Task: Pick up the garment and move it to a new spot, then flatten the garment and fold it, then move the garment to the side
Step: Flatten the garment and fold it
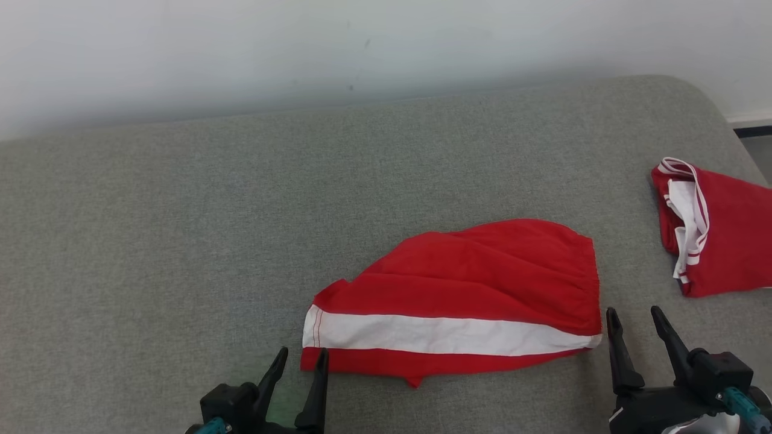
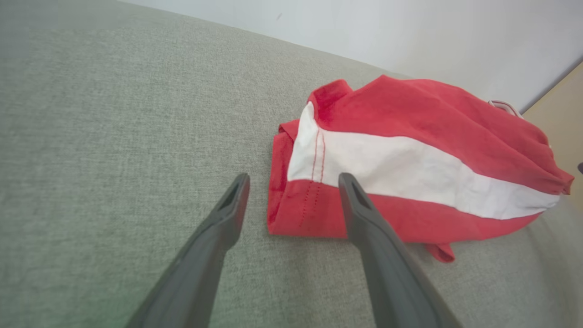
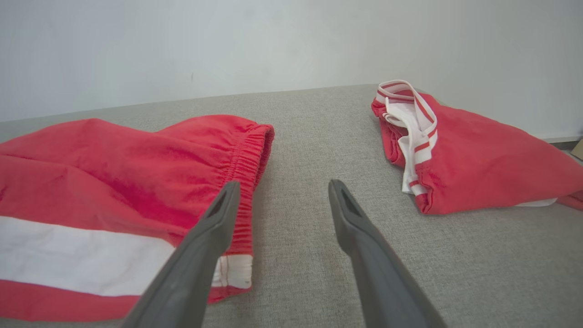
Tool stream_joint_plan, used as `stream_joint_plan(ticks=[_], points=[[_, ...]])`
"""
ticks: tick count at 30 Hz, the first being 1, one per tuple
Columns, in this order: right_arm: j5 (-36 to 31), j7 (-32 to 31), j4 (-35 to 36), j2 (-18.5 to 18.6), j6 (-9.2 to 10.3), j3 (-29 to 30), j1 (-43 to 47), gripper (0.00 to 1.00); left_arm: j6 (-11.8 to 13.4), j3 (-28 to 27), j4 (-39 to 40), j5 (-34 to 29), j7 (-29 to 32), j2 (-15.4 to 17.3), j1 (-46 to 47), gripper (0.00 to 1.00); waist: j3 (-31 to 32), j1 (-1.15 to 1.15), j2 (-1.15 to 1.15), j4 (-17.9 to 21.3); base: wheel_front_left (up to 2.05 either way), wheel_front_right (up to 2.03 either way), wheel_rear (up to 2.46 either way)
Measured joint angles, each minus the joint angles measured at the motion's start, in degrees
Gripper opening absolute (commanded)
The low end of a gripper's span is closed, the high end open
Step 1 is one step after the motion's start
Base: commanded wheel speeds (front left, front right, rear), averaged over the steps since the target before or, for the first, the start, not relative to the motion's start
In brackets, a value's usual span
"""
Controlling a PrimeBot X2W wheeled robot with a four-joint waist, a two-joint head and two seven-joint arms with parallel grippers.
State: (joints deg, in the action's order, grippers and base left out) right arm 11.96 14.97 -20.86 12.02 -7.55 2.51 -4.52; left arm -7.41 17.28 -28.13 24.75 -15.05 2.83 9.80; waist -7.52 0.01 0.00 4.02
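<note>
Head view shows a folded red cloth garment with a broad white stripe (image 1: pixel 470 289) lying flat on the grey upholstered bench (image 1: pixel 181 241), between the two claws. The left claw (image 1: pixel 303 351) stands spread at its lower left corner and the right claw (image 1: pixel 632 310) spread just beside its elastic waistband, neither pinching cloth. A second red garment with white-striped trim (image 1: pixel 724 241) lies well apart at the bench's right end.
</note>
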Motion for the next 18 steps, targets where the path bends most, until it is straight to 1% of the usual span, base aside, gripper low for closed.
stream_joint_plan(ticks=[7,8,9,14,18], points=[[0.0,0.0,0.5,-0.3,0.0,-0.1,-0.1,1.0,0.0,-0.5,-0.8,2.2,0.0,0.1,0.2,1.0,-1.2,0.0,0.0,1.7,0.0,0.0,0.0],[0.0,0.0,0.6,-0.3,0.0,-0.1,-0.1,1.0,0.0,0.3,-0.8,2.7,0.0,0.0,0.2,0.58,-1.4,0.0,0.0,1.8,0.0,0.0,0.0],[0.0,0.0,0.7,-0.3,0.0,-0.2,-0.1,1.0,0.0,0.7,-0.8,3.0,0.0,0.0,0.2,0.0,-1.4,0.0,0.0,1.8,0.0,0.0,0.0],[0.5,0.0,0.4,-0.1,0.0,0.2,0.2,1.0,-0.1,3.7,-0.6,4.6,0.0,0.0,-0.2,0.0,-0.7,0.0,0.0,1.4,0.0,0.0,0.0],[0.8,0.0,-0.2,-0.3,0.0,0.6,1.1,1.0,-0.1,3.2,0.8,4.5,0.0,0.0,-1.9,0.0,0.5,-0.01,0.0,0.8,0.0,0.0,0.0]])
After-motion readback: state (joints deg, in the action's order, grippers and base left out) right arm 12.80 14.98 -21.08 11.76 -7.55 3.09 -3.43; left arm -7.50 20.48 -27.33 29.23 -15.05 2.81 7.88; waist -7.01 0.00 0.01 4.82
